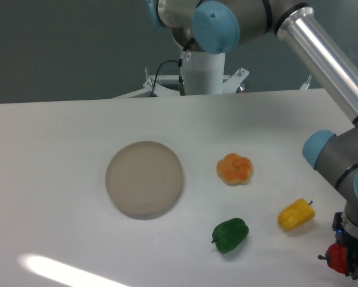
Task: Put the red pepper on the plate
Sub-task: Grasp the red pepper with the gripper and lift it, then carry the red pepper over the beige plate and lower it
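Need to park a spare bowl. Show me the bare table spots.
Bare: the table left of the plate, and the strip behind it. Crowded: the right front, with orange pepper, green pepper, yellow pepper, and claw holding the red pepper.

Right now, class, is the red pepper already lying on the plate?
No. The plate is bare, while the red pepper sits far off at the lower right corner, in the gripper.

Soft, even light and a slightly blurry picture; a bright glare streak on the table [53,266] at lower left.
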